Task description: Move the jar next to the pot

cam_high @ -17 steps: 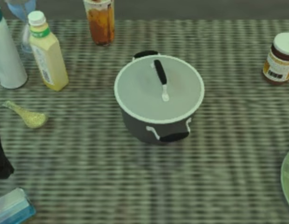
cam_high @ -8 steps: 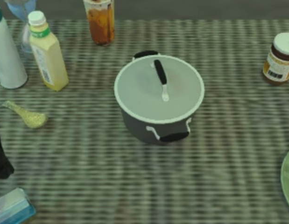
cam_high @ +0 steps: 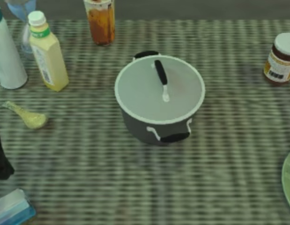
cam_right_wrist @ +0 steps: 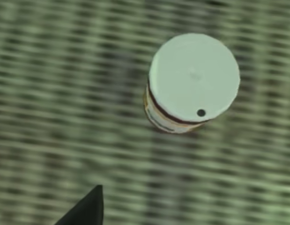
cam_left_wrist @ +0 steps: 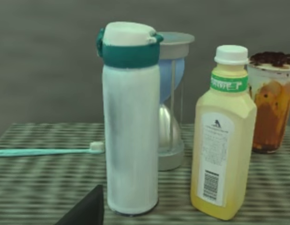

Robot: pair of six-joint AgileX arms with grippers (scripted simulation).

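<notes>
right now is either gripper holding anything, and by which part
Nothing is held. The jar stands alone at the table's right edge, apart from the pot, and the right wrist view looks down on its lid with no fingers around it.

Woven grey-green table (cam_high: 88, 159) surface, plain dark grey backdrop (cam_left_wrist: 46, 61) — even light

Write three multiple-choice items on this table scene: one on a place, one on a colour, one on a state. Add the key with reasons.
1. Where does the jar stand?
A. far right of the table
B. beside the pot
C. on the pot's lid

2. What colour is the jar's lid?
A. red
B. white
C. black

3. What state is the pot in?
A. open
C. tipped over
B. upright, lid on

Key: 1 A, it sits at the top view's right edge, well apart from the pot. 2 B, the right wrist view shows a white lid from above. 3 B, the pale lid covers it.
</notes>
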